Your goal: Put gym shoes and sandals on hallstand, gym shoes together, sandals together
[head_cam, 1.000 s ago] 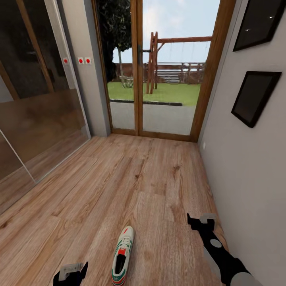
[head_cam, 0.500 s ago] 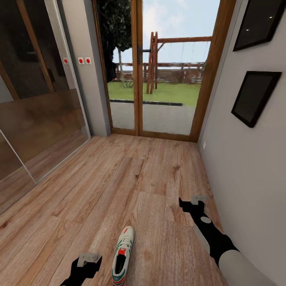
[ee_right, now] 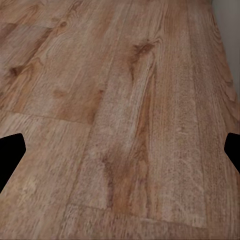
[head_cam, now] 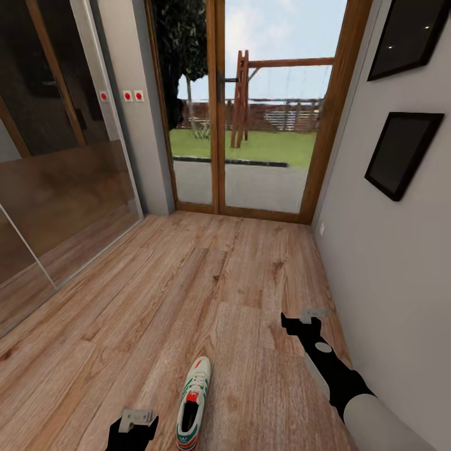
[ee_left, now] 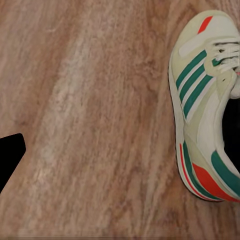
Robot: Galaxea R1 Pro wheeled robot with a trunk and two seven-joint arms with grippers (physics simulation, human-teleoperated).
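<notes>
One gym shoe, white with green stripes and a red-orange tongue patch, lies on the corridor floor, toe pointing away from me. My left gripper hovers low just to its left, open and empty. In the left wrist view the gym shoe lies beside the left gripper, not between the fingers. My right gripper hangs open over bare planks near the right wall, ahead of the shoe and to its right. The right gripper holds nothing. The sandals and the hallstand are out of view.
A glazed wooden door closes the corridor's far end. A grey wall with two dark frames runs along the right, close to my right arm. Glass panels line the left side.
The left gripper has shifted right, closer to the shoe. The right gripper has moved forward and slightly left. The shoe has not moved.
</notes>
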